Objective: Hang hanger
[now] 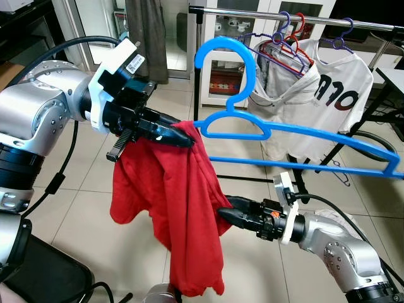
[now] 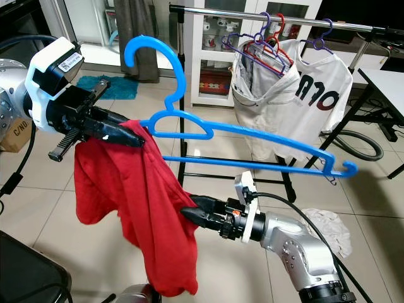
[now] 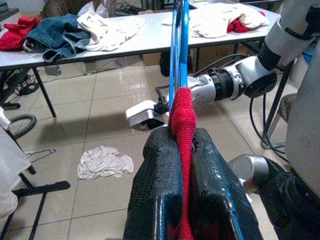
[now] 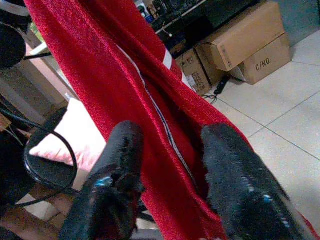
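A big blue plastic hanger (image 1: 297,129) is held level in the air, hook (image 1: 221,47) upward. A red garment (image 1: 177,202) hangs from its left end. My left gripper (image 1: 183,139) is shut on that end, pinching red cloth and hanger together; the left wrist view shows the cloth (image 3: 182,110) squeezed between the fingers and the blue bar (image 3: 179,50) running away from them. Lower down, my right gripper (image 1: 226,213) reaches into the garment's side. In the right wrist view its fingers (image 4: 125,150) stand apart with red cloth (image 4: 100,65) between and beyond them.
Behind stands a clothes rack with a metal rail (image 1: 353,25) carrying purple and red hangers and a white shirt (image 1: 328,95). A white rag (image 2: 328,230) lies on the tiled floor. A table edge (image 2: 385,82) is at right, a black chair (image 1: 44,271) at lower left.
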Available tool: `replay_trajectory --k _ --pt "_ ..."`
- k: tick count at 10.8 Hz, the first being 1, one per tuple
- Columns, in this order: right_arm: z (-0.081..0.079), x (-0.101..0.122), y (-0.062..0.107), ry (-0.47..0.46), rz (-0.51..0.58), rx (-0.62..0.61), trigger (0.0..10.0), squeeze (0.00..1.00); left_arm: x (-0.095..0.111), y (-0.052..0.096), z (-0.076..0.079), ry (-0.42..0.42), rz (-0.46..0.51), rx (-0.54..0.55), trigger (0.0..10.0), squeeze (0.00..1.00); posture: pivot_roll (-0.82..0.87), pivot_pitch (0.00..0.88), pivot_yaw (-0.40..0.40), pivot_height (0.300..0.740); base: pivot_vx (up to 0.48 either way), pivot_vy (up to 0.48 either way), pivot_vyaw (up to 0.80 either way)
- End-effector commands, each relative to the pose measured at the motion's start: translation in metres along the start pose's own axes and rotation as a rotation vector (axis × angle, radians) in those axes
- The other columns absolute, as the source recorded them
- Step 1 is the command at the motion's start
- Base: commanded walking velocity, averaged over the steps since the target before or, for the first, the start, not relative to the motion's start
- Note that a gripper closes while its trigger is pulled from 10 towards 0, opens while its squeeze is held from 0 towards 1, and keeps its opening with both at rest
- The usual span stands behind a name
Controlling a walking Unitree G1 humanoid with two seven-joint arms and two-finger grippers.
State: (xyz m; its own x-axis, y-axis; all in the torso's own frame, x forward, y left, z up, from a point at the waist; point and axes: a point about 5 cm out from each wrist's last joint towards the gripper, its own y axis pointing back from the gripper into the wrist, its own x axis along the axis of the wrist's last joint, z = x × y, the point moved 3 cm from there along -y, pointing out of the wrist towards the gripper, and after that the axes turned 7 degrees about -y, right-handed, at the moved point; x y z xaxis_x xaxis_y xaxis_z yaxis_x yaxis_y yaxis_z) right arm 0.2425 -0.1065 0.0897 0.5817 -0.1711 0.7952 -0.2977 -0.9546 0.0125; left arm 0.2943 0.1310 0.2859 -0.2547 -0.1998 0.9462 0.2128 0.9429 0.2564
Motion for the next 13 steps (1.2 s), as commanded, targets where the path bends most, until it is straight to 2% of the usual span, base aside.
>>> replay_trajectory --k 1,11,13 --pt "0.002 0.000 0.003 0.006 -0.024 -0.009 0.0 0.00 0.013 0.005 -0.003 -0.058 -0.005 0.017 0.0 0.00 0.08 0.000 -0.024 0.740 0.000 0.000 0.00" --pt "0.003 0.007 0.009 0.011 -0.010 -0.017 0.0 0.00 0.003 0.014 -0.006 -0.042 -0.008 0.073 0.0 0.00 0.07 0.000 -0.027 0.740 0.000 0.000 0.00" --pt "0.009 0.012 0.011 0.037 0.031 -0.075 0.0 0.00 0.000 0.013 -0.006 -0.042 -0.008 0.078 0.0 0.00 0.07 0.000 -0.027 0.740 0.000 0.000 0.00"
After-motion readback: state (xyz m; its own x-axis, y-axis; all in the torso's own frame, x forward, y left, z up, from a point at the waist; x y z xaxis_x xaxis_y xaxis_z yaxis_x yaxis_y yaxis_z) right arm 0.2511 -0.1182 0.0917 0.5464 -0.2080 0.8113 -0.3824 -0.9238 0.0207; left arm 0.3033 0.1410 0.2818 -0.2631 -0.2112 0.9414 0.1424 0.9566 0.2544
